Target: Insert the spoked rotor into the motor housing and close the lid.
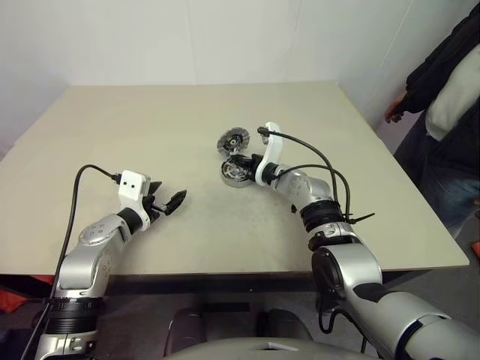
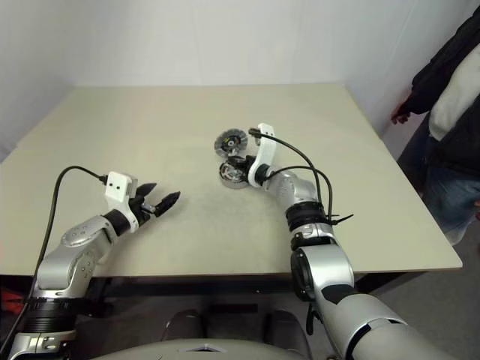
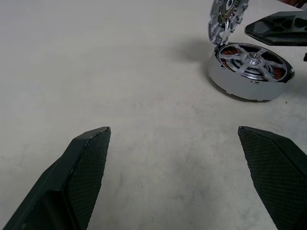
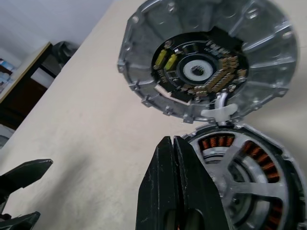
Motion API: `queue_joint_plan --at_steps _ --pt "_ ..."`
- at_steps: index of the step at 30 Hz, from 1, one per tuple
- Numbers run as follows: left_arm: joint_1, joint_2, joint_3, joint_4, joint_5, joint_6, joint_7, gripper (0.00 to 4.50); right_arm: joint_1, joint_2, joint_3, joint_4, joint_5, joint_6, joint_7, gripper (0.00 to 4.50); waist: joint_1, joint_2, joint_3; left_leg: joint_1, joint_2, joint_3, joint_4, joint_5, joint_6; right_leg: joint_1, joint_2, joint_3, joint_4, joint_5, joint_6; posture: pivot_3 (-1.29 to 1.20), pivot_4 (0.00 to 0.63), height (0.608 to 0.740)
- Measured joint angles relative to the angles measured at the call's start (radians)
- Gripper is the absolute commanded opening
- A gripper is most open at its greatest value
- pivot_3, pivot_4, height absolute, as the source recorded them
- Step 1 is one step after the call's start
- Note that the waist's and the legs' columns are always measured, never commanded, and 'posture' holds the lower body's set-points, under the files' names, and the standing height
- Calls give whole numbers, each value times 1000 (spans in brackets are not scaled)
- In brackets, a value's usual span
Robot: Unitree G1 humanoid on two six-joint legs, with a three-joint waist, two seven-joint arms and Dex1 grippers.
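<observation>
Rotor already sits in the housing, hub up, axis vertical, copper coils showing between the spokes. Housing stands on the bench right under your right gripper, well ahead of the left gripper.

Lid stands nearly on edge just past the right gripper, hinged or propped at the housing's far rim; ribbed face with dark centre faces back toward you, its axis near level. I can't tell whether a hinge or only contact holds it.

Right gripper: clenched, empty, tips over the housing's far rim. Left gripper: released, jaws wide, nothing in them, hovering over bare bench.

Handling, as I judge it: all cast metal, stiff, dense, smooth and likely slippery on the pads. The lid's inner face carries small parts, so keep off it; push at the rim or the smooth back to tip it down. Housing may slide; steady it by the outer wall
</observation>
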Motion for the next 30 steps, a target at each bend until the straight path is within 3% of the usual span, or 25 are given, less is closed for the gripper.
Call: queue_joint_plan --at_steps 8,14,20,30 --pt "0 0 0 0 0 -1 0 4500 2 -22 1 -34 -8 -13 31 11 1 0 0 0 0 0 0 0 0 0 0 0 0 0 0 0 0 740" --pt "-9 0 0 1 3 -5 -2 4500 13 -10 13 78 -58 -95 11 11 -1 0 0 0 0 0 0 0 0 0 0 0 0 0 0 0 0 740" --pt "-10 0 0 1 4 -5 -3 4500 6 -8 20 120 -83 -154 -18 11 0 0 0 16 0 0 0 -2 4 13 0 0 -1 -4 6 0 0 740" --pt "-6 -6 -1 1 6 -5 -2 4500 -3 -33 -2 61 -74 -136 15 11 -1 0 0 10 0 0 -1 -3 4 10 0 0 -3 0 0 0 0 740"
